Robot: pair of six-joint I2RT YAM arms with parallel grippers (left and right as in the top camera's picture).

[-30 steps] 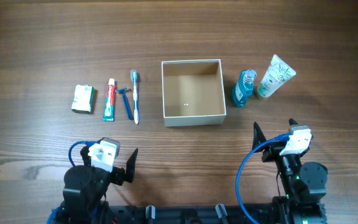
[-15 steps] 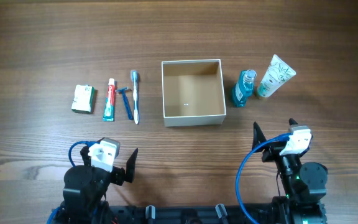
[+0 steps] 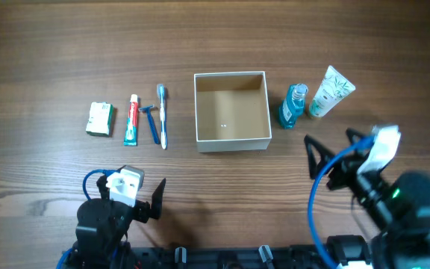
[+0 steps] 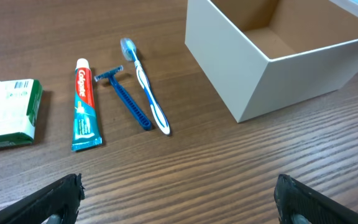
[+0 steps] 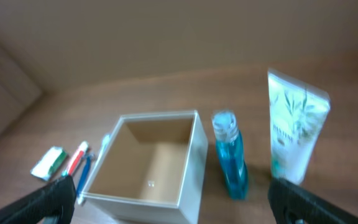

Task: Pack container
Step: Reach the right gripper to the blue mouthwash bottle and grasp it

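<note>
Dark wood-grain table (image 3: 51, 45) underneath everything. Nearest, left gripper (image 4: 179, 205) and right gripper (image 5: 173, 205), black fingers spread wide, gripping and touching nothing. Farther out, mid-table, sits square shallow container (image 3: 234, 144): thin white cardboard walls, tan inside. Left of it, slim toothbrush (image 3: 162, 116), blue razor (image 3: 151, 123), flat toothpaste tube (image 3: 131, 119), green-and-white soap packet (image 3: 99, 118); right of it, clear blue bottle (image 3: 293, 104), leaf-printed white tube (image 3: 331, 91).

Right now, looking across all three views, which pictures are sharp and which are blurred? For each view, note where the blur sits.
Overhead: the table items are crisp; only the right arm is smeared. Left wrist: sharp, with the print on the toothpaste readable. Right wrist: soft throughout, with the blue bottle and white tube fuzzy-edged.
</note>
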